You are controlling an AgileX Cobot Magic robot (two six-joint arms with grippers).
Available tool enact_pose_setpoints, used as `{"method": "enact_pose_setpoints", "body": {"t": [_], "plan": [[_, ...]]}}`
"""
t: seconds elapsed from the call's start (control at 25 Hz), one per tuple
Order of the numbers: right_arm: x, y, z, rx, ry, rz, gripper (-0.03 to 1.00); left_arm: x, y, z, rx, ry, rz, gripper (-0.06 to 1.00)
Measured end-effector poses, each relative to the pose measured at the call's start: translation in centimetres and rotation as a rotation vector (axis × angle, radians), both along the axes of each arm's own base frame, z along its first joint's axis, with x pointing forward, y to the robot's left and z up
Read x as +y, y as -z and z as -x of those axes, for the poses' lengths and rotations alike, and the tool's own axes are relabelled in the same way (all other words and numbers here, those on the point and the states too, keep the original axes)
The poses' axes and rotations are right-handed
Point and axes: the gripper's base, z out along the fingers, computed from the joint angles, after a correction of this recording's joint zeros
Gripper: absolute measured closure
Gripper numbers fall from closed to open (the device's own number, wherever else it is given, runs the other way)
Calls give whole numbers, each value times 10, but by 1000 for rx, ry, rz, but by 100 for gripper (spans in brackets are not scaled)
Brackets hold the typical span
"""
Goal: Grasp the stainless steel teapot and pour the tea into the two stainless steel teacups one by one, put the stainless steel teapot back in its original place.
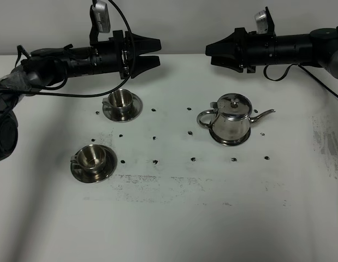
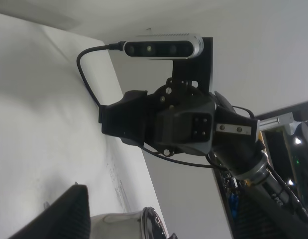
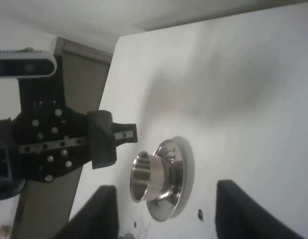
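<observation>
The right gripper (image 1: 210, 55) has its jaws apart with nothing between them; in its wrist view the two dark fingers (image 3: 96, 214) stand wide, with a cup on its saucer visible beyond them. The left gripper (image 1: 159, 51) also has its jaws spread and holds nothing. Both hang in the air over the far edge of the table (image 1: 174, 218), tips facing each other across a clear gap at the middle.

The right gripper is above and behind the teapot (image 1: 231, 119), not touching it. The left gripper is above and just behind the far cup (image 1: 122, 99). The near cup (image 1: 93, 156) sits closer to the front, left of centre. Each cup stands upright on its own saucer (image 1: 137, 106) (image 1: 106, 173).

The teapot stands upright on the table, right of centre, well apart from both cups. Open table lies on all sides of it, widest toward the front edge; small black dots (image 1: 155, 161) mark the surface between the vessels.

The teapot is squat and shiny, lid on with its knob up. The thin spout points right, toward the table's right edge, and the loop handle faces left, toward the cups.
</observation>
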Motion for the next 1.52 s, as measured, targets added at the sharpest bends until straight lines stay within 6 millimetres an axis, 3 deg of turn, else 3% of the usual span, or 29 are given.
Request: {"method": "enact_pose_setpoints", "body": {"t": [0.48,0.6,0.8,0.88,1.2,1.32,1.52], "plan": [[0,-3,-1,-6,-1,5,53,0,-3,0,-50,1,-11,35],[-1,-21,-6,-53,-7,42,53,-1,-24,-3,-145,17,-66,35],[-8,-78,-16,-182,16,225,53,1,-92,-9,-339,35,-299,35],[-11,-92,-16,-229,26,300,53,4,-112,-10,-393,29,-426,35],[-21,-92,-14,-209,42,521,53,23,-109,-10,-357,28,-829,35],[-21,-95,-5,-146,39,653,53,27,-112,3,-317,72,-937,35],[-8,-106,24,-52,-10,823,53,40,-137,36,-279,52,-1002,37]]}}
